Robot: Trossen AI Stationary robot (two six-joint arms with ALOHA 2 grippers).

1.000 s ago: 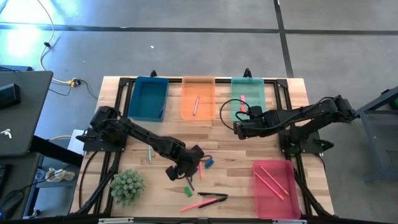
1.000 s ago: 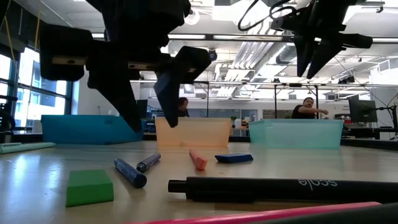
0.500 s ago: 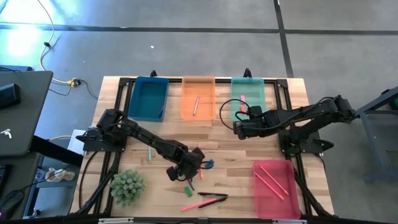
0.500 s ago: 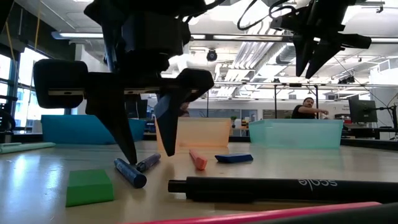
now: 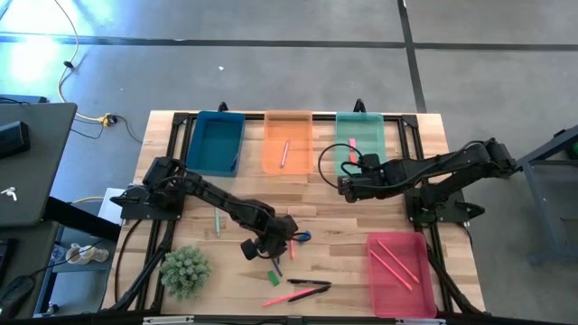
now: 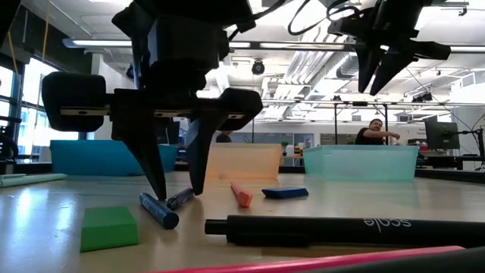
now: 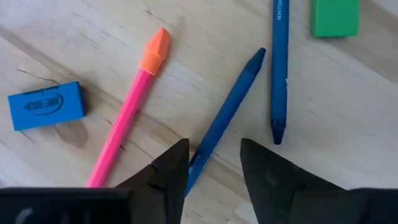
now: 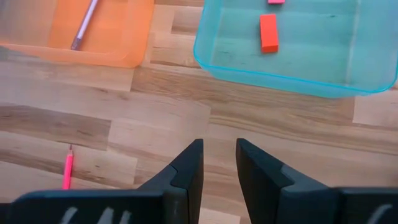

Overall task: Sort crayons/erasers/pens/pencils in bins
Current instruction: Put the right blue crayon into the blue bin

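Beyond the nearest pink pencil, the green eraser (image 6: 109, 227) lies on the table (image 5: 334, 212). Just beyond it the left tool (image 7: 212, 168) straddles a blue crayon (image 7: 225, 118), fingers partly apart, not yet gripping. Beyond sits the blue eraser (image 7: 46, 105). Farthest, the right tool (image 8: 218, 160) hovers narrowly parted, empty, before the green bin (image 8: 292, 46) holding a red-orange eraser (image 8: 268, 32).

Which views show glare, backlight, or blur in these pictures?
Low view: bright ceiling lights turn the left gripper into a dark silhouette, and the near black pen looks soft. High view: glare on the grey floor at upper left. Wrist views: evenly lit.
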